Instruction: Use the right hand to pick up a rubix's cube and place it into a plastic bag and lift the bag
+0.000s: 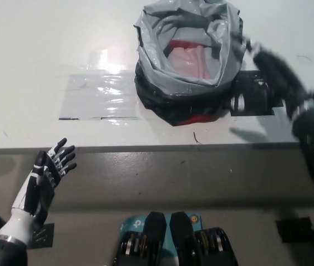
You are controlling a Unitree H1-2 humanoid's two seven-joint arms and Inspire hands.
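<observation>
A grey and black plastic bag [186,83] stands open on the white table [46,44], with something red and pink inside it [187,55]; I cannot make out a cube as such. My black right hand [273,69] comes in from the right, motion-blurred, just beside the bag's right rim and above the table. Whether it touches the bag is unclear. My white left hand [49,172] rests open at the lower left, below the table's front edge, holding nothing.
A black tape patch [259,102] lies on the table right of the bag, partly under my right arm. A clear glossy sheet [99,97] is stuck to the table left of the bag. The table's front edge [146,147] runs across the middle.
</observation>
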